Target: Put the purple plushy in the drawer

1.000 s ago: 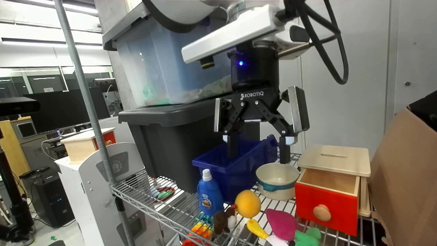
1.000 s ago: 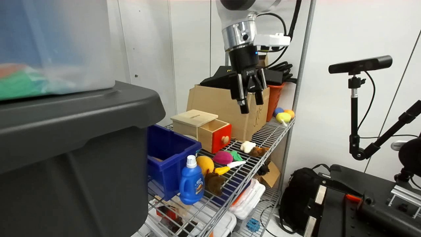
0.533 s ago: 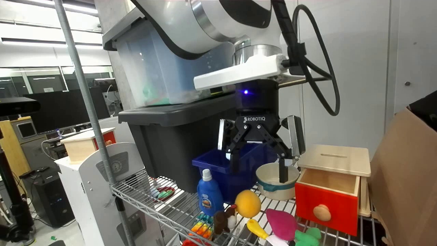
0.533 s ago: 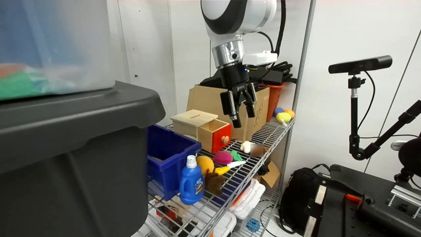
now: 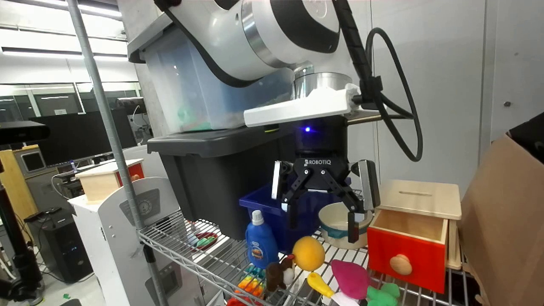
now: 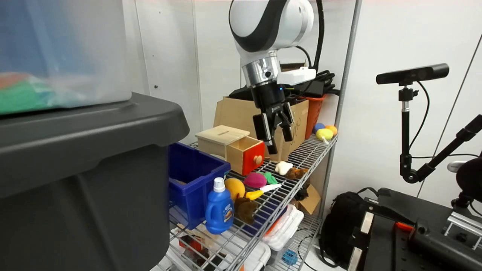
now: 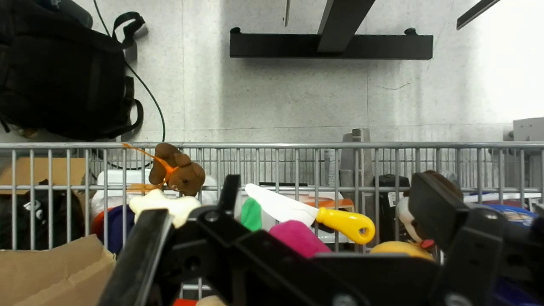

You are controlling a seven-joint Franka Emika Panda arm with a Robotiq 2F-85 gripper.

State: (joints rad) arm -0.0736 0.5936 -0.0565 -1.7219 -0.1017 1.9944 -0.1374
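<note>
The soft, rounded magenta-purple plushy [image 5: 350, 278] lies on the grey wire shelf [image 7: 276, 145], near the open red-fronted wooden drawer [image 5: 410, 246]; the black two-fingered gripper [image 5: 323, 225] hangs with its jaws wide apart.

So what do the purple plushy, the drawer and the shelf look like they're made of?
Purple plushy: probably soft fabric, matte, judging by its even colour without shine; any filling is hidden.
Drawer: apparently wood, from its plain tan side walls; the smooth red front looks painted.
Shelf: likely metal wire, silvery with a slight sheen, seen in its thin, regular bars.
</note>
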